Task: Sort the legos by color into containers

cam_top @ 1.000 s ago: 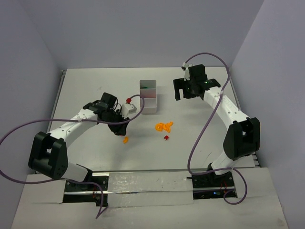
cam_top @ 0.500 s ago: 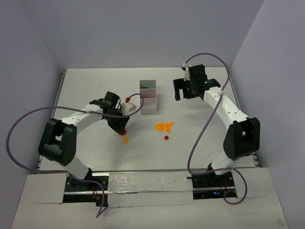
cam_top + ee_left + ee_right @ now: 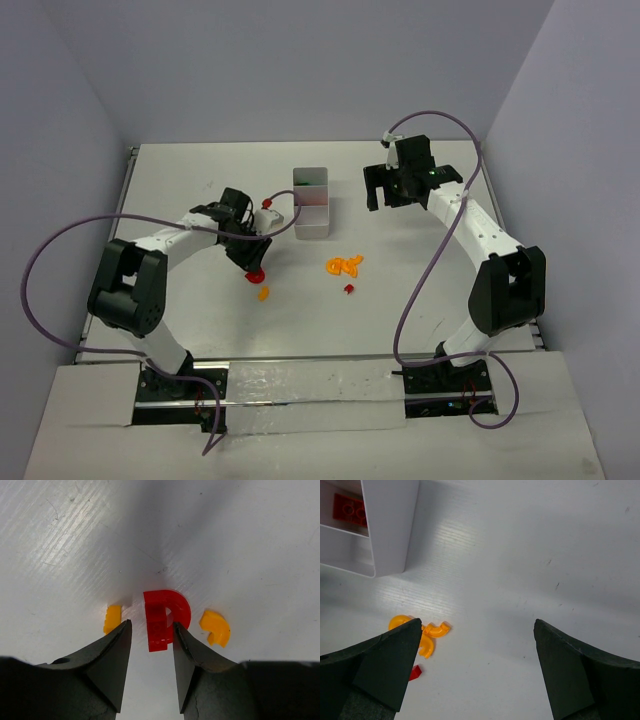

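At the left gripper, wrist view: jaws narrowly parted, straddling a red curved lego that lies flat on the table. One finger touches the piece's rounded side and the other shows a thin gap, so it's not clamped. Just outside the fingers, one on each side: a small orange brick and an orange curved piece, both apart from the red one. In the top view this spot is left of centre, nearer the arm bases than the white tray and well apart from it. Further right on the table is an orange cluster with a small red lego just beside it on the near side. The right gripper has its jaws spread wide with nothing between them, hovering over bare table to the right of the tray. Its wrist camera shows a red studded brick inside one tray compartment; can't tell which one from that view. The tray's far compartment shows something green, too small to make out.
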Controlling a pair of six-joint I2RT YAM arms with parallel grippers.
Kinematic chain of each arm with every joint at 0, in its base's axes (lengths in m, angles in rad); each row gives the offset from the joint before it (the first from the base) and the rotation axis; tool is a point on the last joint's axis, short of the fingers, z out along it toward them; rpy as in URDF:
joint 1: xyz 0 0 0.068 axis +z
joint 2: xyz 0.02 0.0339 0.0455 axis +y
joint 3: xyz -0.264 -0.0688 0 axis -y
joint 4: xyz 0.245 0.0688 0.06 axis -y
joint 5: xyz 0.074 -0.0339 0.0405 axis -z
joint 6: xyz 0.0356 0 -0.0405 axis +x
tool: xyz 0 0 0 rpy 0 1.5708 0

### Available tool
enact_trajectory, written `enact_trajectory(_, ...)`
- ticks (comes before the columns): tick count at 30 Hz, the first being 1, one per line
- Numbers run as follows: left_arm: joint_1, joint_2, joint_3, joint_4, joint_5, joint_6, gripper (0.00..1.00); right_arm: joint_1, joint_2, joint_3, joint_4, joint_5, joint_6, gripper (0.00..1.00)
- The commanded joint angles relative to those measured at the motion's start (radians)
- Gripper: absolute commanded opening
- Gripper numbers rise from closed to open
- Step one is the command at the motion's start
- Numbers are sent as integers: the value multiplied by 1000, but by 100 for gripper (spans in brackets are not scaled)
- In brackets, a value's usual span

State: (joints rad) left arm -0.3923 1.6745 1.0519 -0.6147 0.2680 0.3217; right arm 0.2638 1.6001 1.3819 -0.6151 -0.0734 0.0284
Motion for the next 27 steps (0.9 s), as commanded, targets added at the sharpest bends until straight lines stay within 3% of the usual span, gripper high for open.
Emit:
enact_trajectory(1, 4, 6, 32, 31, 14, 11, 47, -6, -6, 18, -5, -6, 2, 100)
enact_trajectory(23, 4, 59, 29, 55, -3, 20, 45, -6, 11, 26, -8, -5, 4, 100)
enact_trajectory(27, 4, 61, 20, 63, -8, 22, 36, -6, 14, 26, -6, -5, 4, 100)
